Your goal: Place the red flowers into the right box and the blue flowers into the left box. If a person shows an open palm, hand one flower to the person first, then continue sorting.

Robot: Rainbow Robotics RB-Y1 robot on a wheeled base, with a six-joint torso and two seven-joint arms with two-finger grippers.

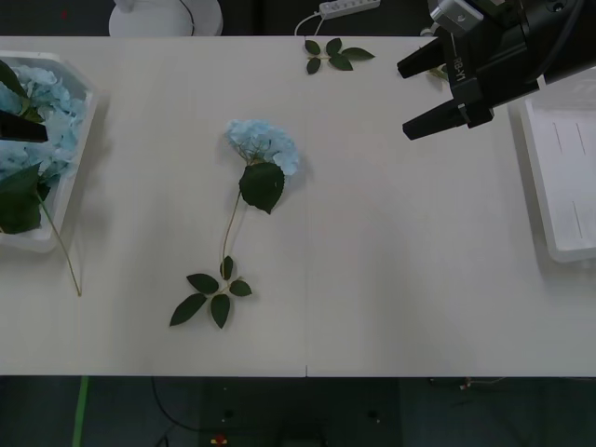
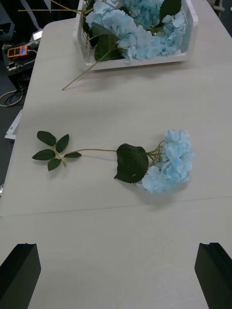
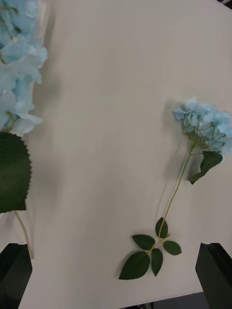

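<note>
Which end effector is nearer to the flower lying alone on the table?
Right. The right end effector hovers open beyond the lone flower toward the right box; the left end effector sits farther off, over the left box.

White table (image 1: 391,279), wide, matte, w/ a faint seam front to back through its middle. At the far edge, right of centre, a small loose leaf sprig (image 1: 333,55): dark green leaves, no blossom, lying flat. Just beyond that edge, a white power strip (image 1: 349,6) w/ a cable trailing off it. Far left beyond the table, a round white base (image 1: 166,16) on dark floor. In the right wrist view, an orange device (image 2: 18,50) sits off the table's side among cables.
</note>
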